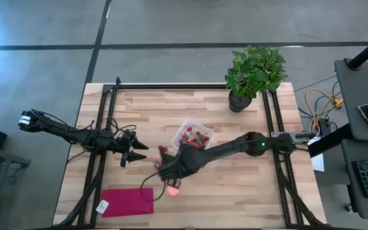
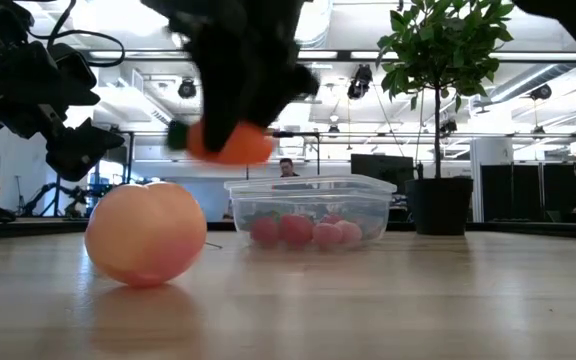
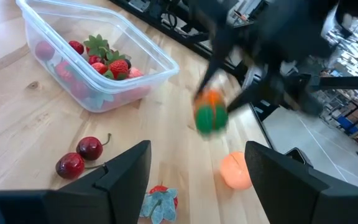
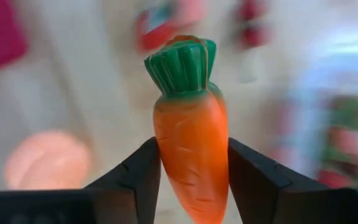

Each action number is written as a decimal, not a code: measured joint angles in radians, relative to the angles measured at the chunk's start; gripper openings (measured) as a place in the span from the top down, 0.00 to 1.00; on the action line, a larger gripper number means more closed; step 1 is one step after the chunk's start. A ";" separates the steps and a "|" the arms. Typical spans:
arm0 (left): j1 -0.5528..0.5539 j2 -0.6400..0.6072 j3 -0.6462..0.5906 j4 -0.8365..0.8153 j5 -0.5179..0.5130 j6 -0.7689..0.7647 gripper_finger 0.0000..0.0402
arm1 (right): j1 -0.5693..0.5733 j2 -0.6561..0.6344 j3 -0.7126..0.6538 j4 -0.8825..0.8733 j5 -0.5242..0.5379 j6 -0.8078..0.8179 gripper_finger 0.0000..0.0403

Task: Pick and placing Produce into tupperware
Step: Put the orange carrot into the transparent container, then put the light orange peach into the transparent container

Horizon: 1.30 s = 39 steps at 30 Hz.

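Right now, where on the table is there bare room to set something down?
Free: bare wood between the leafy potted plant and the clear plastic container, and the table's right side. Crowded: around the round peach-coloured fruit, where the right end effector grips the orange carrot.

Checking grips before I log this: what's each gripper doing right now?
Left gripper: open, holding nothing, waiting above the table near the cherries.
Right gripper: shut on the carrot, lifted off the table.
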<state>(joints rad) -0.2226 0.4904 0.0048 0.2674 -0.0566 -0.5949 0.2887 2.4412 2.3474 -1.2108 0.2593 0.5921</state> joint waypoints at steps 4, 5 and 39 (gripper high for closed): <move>0.000 0.000 0.000 0.002 0.000 0.000 0.39 | -0.030 -0.091 0.006 -0.151 0.181 0.131 0.59; 0.000 0.000 0.000 0.003 0.000 0.000 0.39 | -0.043 -0.112 0.007 -0.205 0.224 0.173 0.59; 0.000 0.000 0.000 0.004 0.026 -0.002 0.39 | 0.111 -0.179 -0.191 0.108 -0.028 -0.245 0.18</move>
<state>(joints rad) -0.2230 0.4904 0.0048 0.2712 -0.0307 -0.5968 0.3993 2.2622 2.1560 -1.1032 0.2310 0.3468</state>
